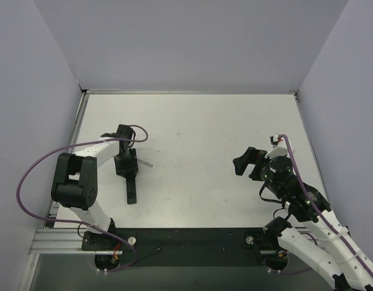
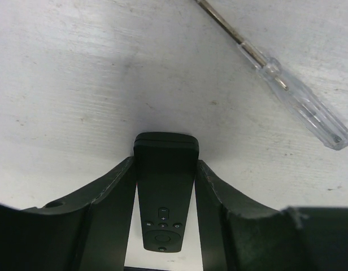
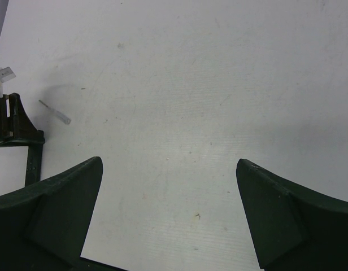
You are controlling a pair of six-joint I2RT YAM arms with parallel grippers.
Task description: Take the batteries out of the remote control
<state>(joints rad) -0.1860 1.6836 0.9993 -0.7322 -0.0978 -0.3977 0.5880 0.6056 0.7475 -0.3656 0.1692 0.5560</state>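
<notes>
Remote control (image 2: 165,180), slim black bar (button side up), on white table (image 2: 78,84).

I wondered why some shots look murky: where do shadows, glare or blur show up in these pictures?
Left wrist view: a shadow darkens the table around the far end of the remote control; the fingers of the left tool are near-black; the clear screwdriver handle glints faintly. Right wrist view: even light, fingers of the right tool dark silhouettes. Top view: flat, soft light, faint shadows.
</notes>
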